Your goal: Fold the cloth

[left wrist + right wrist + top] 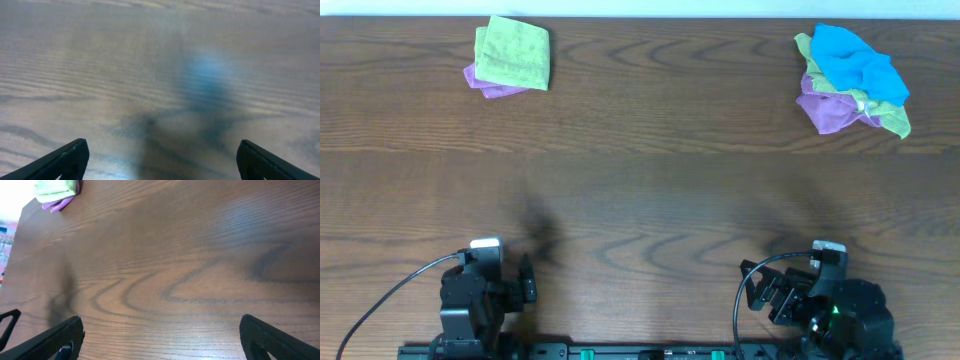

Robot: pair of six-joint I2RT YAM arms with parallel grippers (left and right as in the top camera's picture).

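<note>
A folded green cloth (513, 52) lies on a folded purple cloth (490, 86) at the far left of the wooden table (640, 190). A loose heap of cloths at the far right has a blue cloth (855, 62) on top, with green and purple cloth (827, 108) under it. My left gripper (527, 281) is open and empty at the near left edge; its wrist view (160, 162) shows only bare wood. My right gripper (765, 293) is open and empty at the near right edge. The right wrist view (160, 340) shows bare wood and the folded stack (56, 191) far off.
The table's far edge meets a white wall. Black cables curve from both wrists toward the near edge. Dark shadows of the arms lie on the wood in front of each gripper.
</note>
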